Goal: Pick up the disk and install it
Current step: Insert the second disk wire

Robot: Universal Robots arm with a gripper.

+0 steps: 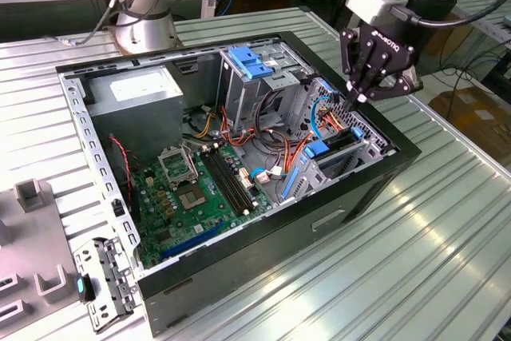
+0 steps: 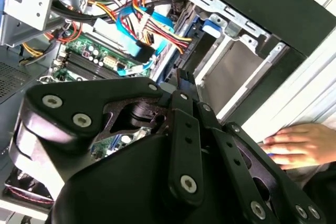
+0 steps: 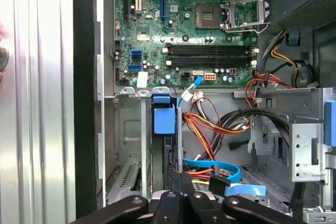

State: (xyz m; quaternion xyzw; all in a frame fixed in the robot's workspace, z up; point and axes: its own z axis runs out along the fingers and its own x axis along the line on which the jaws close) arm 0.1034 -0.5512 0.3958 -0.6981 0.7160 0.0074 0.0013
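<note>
The disk (image 1: 335, 143) stands on edge in the drive bay at the front corner of the open computer case (image 1: 375, 189), on the exterior view's right. Its blue side rail tab (image 3: 164, 119) sticks up beside the bay wall, and its dark narrow edge (image 3: 169, 150) runs down the slot. My gripper (image 1: 357, 101) hangs just above that bay, black fingers pressed together and pointing down at the disk's upper end. In both wrist views the fingertips (image 3: 181, 179) (image 2: 184, 77) meet with nothing between them.
Orange, yellow and blue cables (image 1: 331, 121) crowd the space beside the bay. The motherboard (image 1: 200, 189), a grey power supply (image 1: 136, 89) and a light-blue bracket (image 1: 251, 61) fill the case. A person's hand (image 2: 299, 145) rests on the table outside the case. Loose metal brackets (image 1: 108, 281) lie at the exterior view's left.
</note>
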